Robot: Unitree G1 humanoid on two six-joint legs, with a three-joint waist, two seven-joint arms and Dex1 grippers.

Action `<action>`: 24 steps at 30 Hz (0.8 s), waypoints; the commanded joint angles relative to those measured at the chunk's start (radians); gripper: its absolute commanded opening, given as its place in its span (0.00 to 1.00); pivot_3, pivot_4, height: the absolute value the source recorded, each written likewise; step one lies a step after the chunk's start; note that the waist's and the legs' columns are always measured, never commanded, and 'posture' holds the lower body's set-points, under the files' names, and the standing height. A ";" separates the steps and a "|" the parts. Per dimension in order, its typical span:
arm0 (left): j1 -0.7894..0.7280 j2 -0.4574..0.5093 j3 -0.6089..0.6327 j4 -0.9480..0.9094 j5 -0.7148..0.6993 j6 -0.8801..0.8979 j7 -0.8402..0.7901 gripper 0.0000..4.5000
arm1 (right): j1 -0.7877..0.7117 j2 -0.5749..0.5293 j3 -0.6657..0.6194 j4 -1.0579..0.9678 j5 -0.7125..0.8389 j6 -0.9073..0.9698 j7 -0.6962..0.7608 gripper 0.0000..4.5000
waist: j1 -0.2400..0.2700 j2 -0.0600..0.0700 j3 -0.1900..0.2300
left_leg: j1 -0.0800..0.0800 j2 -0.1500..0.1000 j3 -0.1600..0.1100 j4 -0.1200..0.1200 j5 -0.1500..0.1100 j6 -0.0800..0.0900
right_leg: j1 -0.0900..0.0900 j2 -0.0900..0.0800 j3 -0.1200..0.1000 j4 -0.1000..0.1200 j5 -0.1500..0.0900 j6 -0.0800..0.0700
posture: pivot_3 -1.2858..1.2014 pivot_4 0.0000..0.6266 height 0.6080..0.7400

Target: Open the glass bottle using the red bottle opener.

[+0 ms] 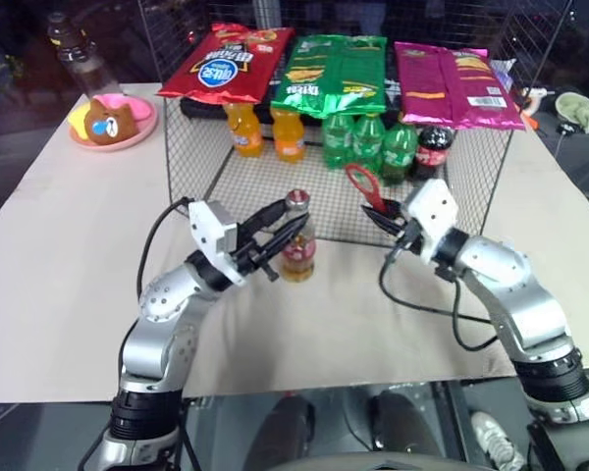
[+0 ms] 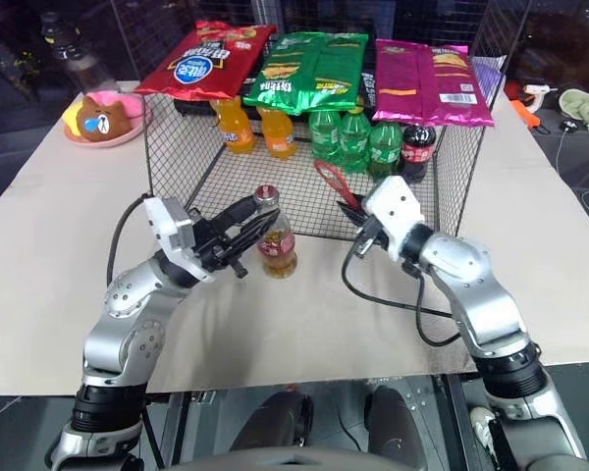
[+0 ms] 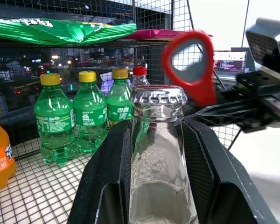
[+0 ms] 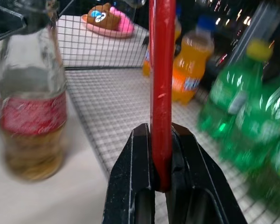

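Observation:
The glass bottle (image 1: pixel 298 253) stands upright on the table just in front of the wire rack, with yellow drink, a red label and a silver cap (image 3: pixel 158 95). My left gripper (image 1: pixel 287 228) is shut on its neck, one black finger (image 3: pixel 102 177) on each side. My right gripper (image 1: pixel 385 214) is to the bottle's right, shut on the handle of the red bottle opener (image 1: pixel 361 183). The opener stands upright with its ring (image 3: pixel 189 65) just beyond and beside the cap, apart from it. In the right wrist view the opener's handle (image 4: pixel 162 70) rises between the fingers, with the bottle (image 4: pixel 30 112) alongside.
A wire rack (image 1: pixel 191 157) stands behind the bottle, with red (image 1: pixel 226 61), green (image 1: pixel 336 71) and magenta (image 1: pixel 452 83) snack bags on top. Inside are orange bottles (image 1: pixel 243 130), green bottles (image 1: pixel 368 142) and a dark cola bottle (image 1: pixel 434 147). A pink plate (image 1: pixel 128 132) with a bear toy sits back left.

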 commanded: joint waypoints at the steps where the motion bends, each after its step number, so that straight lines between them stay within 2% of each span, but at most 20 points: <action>1: 0.028 0.015 -0.021 0.006 0.027 0.018 -0.001 0.24 | -0.023 0.011 0.044 0.018 -0.111 -0.111 -0.036 0.00 | 0.002 0.000 0.000 | 0.000 0.000 0.000 0.000 0.000 0.000 | 0.000 0.000 0.000 0.000 0.000 0.000 | 0.52 0.24 1.00; 13: 0.035 0.021 -0.013 -0.009 0.004 0.033 0.016 0.24 | -0.048 0.111 0.159 0.161 -0.380 -0.398 -0.161 0.00 | -0.002 0.001 -0.001 | 0.000 0.000 0.000 0.000 0.000 0.000 | 0.000 0.000 0.000 0.000 0.000 0.000 | 0.52 0.24 1.00; 24: 0.027 0.021 -0.009 -0.006 -0.013 0.046 0.025 0.24 | -0.041 0.155 0.186 0.328 -0.520 -0.609 -0.287 0.00 | -0.003 0.001 -0.001 | 0.001 0.000 0.000 0.000 0.000 0.000 | 0.000 0.000 0.000 0.000 0.000 0.000 | 0.52 0.24 1.00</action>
